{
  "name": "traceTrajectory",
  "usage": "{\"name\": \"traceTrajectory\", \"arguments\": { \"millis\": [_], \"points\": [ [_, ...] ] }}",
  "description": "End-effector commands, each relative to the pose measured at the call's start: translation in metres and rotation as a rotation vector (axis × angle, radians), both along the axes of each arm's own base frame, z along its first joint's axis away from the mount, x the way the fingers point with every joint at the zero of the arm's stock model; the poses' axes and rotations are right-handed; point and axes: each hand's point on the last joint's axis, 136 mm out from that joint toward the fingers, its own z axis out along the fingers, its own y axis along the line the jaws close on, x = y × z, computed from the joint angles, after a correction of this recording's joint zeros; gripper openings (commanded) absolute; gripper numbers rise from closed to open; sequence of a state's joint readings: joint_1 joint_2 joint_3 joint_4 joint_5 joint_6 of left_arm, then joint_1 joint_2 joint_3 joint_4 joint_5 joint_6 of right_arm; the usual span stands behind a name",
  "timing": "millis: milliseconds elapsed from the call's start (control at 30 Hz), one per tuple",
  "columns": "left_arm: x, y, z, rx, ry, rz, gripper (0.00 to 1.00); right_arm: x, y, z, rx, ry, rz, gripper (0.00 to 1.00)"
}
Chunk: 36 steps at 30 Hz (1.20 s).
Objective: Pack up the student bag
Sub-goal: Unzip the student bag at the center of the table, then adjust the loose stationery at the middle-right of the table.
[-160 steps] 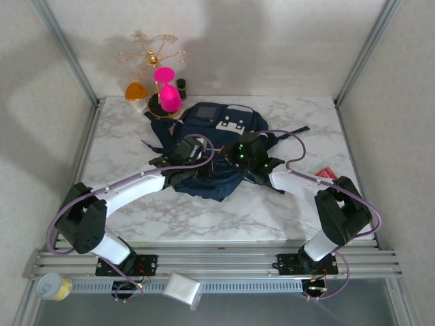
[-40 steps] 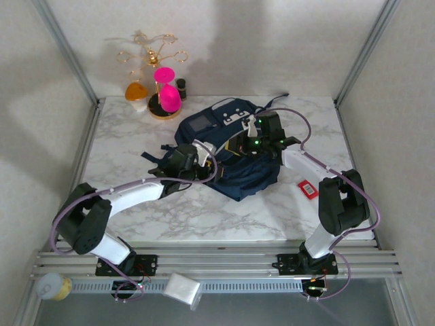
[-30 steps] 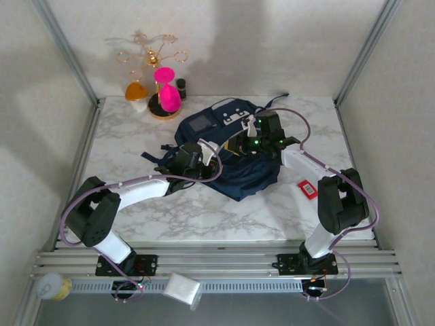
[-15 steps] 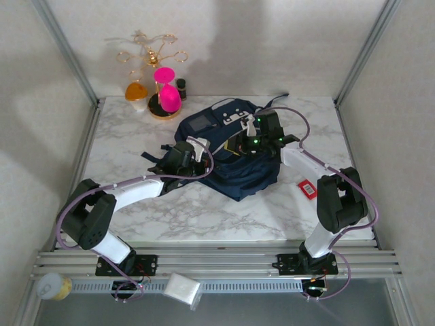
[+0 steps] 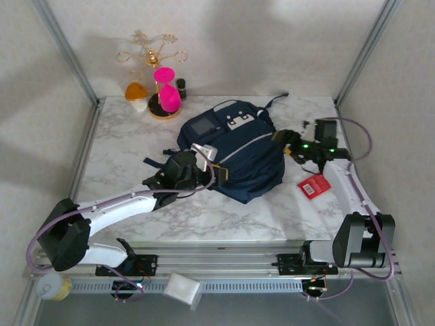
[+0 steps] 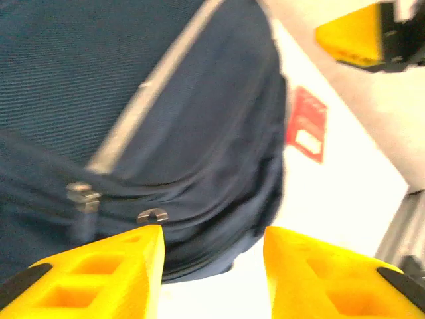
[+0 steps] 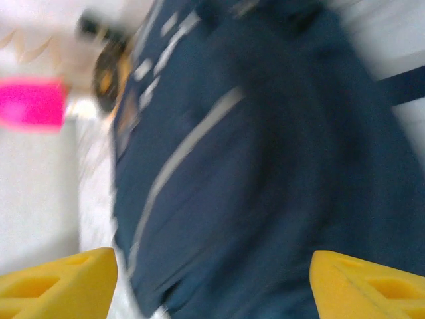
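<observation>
The marble table (image 5: 136, 149) was taken up at its middle by the student bag (image 5: 238, 153), laid flat with the front pocket upward. The left gripper (image 6: 211, 249) was held parted and empty at the bag's near-left edge. The right gripper (image 7: 212, 279) was spread wide and empty, just off its right side. The red card (image 5: 314, 185) was probably to be packed next, and a low, square approach was called for. The zip pull (image 6: 152, 215) should be left reachable.
</observation>
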State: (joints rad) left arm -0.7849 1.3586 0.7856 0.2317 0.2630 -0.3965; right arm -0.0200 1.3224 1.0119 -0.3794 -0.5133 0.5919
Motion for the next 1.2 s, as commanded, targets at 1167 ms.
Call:
{"name": "traceTrajectory", "arguments": {
  "millis": [1167],
  "points": [
    [0.069,-0.278,-0.155,-0.059,0.419,-0.001,0.55,0.001,-0.146,-0.140,-0.090,0.303,-0.365,0.86]
  ]
}}
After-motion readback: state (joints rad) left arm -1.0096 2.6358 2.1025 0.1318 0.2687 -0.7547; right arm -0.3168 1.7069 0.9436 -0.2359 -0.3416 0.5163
